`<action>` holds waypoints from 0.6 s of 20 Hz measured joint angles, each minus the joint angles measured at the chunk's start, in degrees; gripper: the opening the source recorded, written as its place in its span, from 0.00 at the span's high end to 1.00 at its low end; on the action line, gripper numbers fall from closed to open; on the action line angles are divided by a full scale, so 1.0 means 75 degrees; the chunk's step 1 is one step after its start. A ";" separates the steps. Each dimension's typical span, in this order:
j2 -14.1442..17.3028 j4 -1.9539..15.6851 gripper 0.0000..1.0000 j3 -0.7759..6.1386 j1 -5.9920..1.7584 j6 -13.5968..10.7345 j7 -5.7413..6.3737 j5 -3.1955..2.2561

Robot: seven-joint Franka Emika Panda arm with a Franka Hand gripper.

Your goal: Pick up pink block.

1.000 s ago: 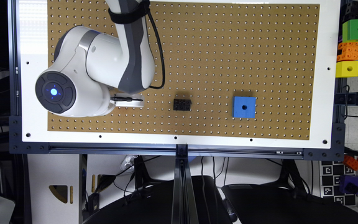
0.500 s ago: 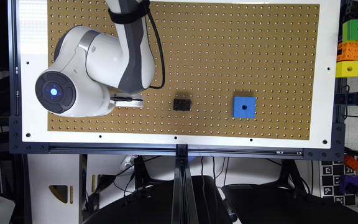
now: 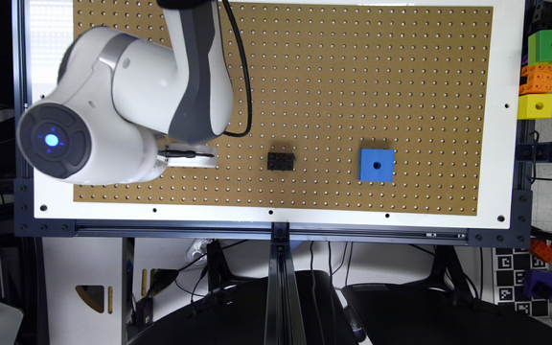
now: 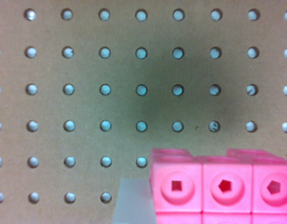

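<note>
moving, arm [image 3: 127,115] and pink block [image 4: 222,186] rising.

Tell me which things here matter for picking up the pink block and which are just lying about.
For the job:
pink block

Lying about:
black brick
blue cube
green cube
orange bricks
yellow cube

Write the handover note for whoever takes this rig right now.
Tool: low over the pegboard at the exterior view's left; shut.
Pink block: close under the wrist camera, held in the gripper above the pegboard.
Black brick and blue cube: on the board toward the exterior view's right, apart from the arm.
Done: arm positioned at the pink block.
Left: finish lifting the block.
</note>
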 joint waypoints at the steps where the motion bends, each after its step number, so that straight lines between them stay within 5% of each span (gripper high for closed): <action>1: -0.0056 0.0000 1.00 0.0000 0.0000 -0.0051 0.0000 0.0000; 12: -0.0664 0.0000 1.00 0.0002 0.0000 -0.0633 0.0000 0.0000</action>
